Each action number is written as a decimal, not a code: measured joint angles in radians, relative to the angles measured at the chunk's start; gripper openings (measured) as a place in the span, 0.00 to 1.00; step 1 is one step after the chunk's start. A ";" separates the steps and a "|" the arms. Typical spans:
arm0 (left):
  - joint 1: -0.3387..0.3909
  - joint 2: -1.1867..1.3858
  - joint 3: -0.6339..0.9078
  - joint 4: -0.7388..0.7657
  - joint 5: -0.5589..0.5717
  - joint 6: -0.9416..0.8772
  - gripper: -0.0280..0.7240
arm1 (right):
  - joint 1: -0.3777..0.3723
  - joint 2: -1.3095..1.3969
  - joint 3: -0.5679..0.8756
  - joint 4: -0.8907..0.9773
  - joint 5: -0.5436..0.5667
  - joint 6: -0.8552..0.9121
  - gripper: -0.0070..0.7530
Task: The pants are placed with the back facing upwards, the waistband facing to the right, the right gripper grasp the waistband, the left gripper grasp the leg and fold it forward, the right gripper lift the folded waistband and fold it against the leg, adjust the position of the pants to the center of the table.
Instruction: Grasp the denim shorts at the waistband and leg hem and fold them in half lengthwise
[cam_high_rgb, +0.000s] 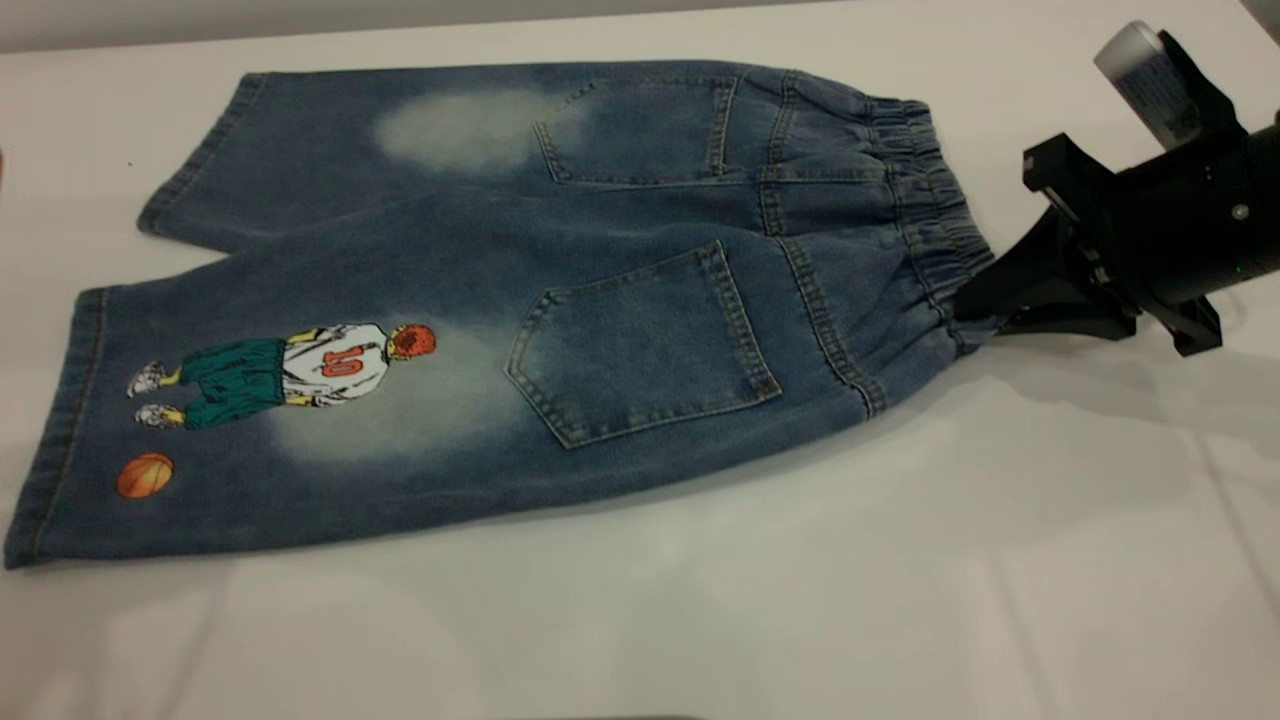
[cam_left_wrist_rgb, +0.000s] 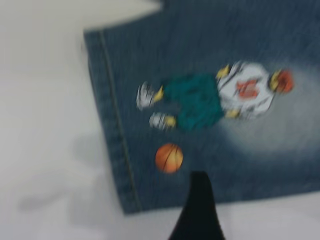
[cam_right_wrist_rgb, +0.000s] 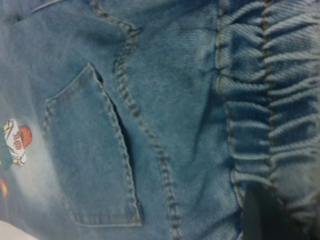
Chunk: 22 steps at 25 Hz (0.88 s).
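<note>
Pants (cam_high_rgb: 520, 300) lie flat across the table (cam_high_rgb: 900, 600), long axis left to right. Right gripper (cam_high_rgb: 975, 305) pinches the waistband (cam_high_rgb: 930, 200) at its near corner. Left gripper (cam_left_wrist_rgb: 197, 210) hovers over the near leg hem; jaws unclear.

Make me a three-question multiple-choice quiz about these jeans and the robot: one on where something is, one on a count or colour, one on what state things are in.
1. Where is the right claw?
A. at the elastic waistband
B. at a leg hem
C. on a back pocket

2. What number is on the printed player's shirt?
A. 23
B. 7
C. 10

3. How do the pants lie?
A. folded in half
B. spread flat, back pockets up
C. hanging in the air

Answers:
1. A: the exterior view shows the black claw at the waistband's near corner.
2. C: a red 10 shows on the white shirt.
3. B: both back pockets face up and both legs lie unfolded on the table.
</note>
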 joint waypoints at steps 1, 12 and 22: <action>0.000 0.022 0.000 0.025 0.013 -0.020 0.75 | 0.000 -0.001 0.000 -0.004 0.002 0.000 0.06; 0.000 0.281 -0.001 0.435 0.052 -0.466 0.75 | 0.000 -0.003 0.000 -0.014 0.026 0.000 0.06; 0.000 0.465 -0.010 0.482 -0.032 -0.507 0.75 | 0.000 -0.003 0.000 -0.032 0.027 0.000 0.06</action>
